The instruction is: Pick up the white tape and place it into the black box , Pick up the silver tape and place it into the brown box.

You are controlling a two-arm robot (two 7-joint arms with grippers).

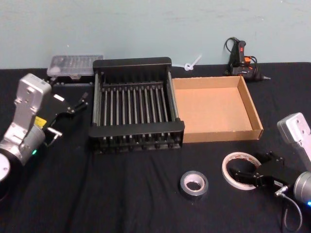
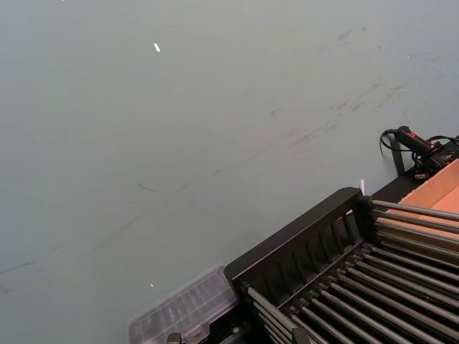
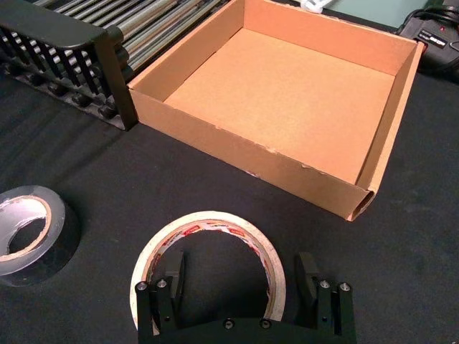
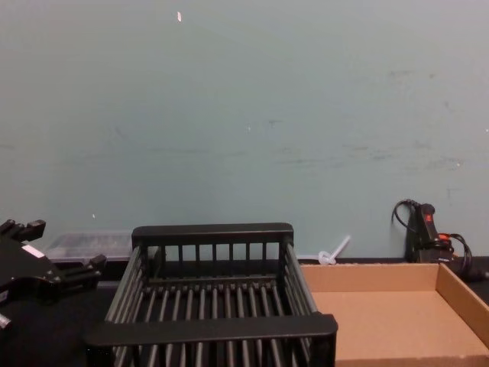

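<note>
Looking from the brown box [image 1: 214,109], I see my right claw [image 3: 244,276] low on the desk [image 1: 136,194] just in front of it, fingers apart and straddling the near rim of the white tape [image 1: 240,169], seemingly not yet gripping. Silver tape [image 1: 194,183] lies flat left of that roll. Black box [image 1: 136,109] touches the cardboard's left wall. Left claw [image 1: 77,104] hangs open beyond the crate.
</note>
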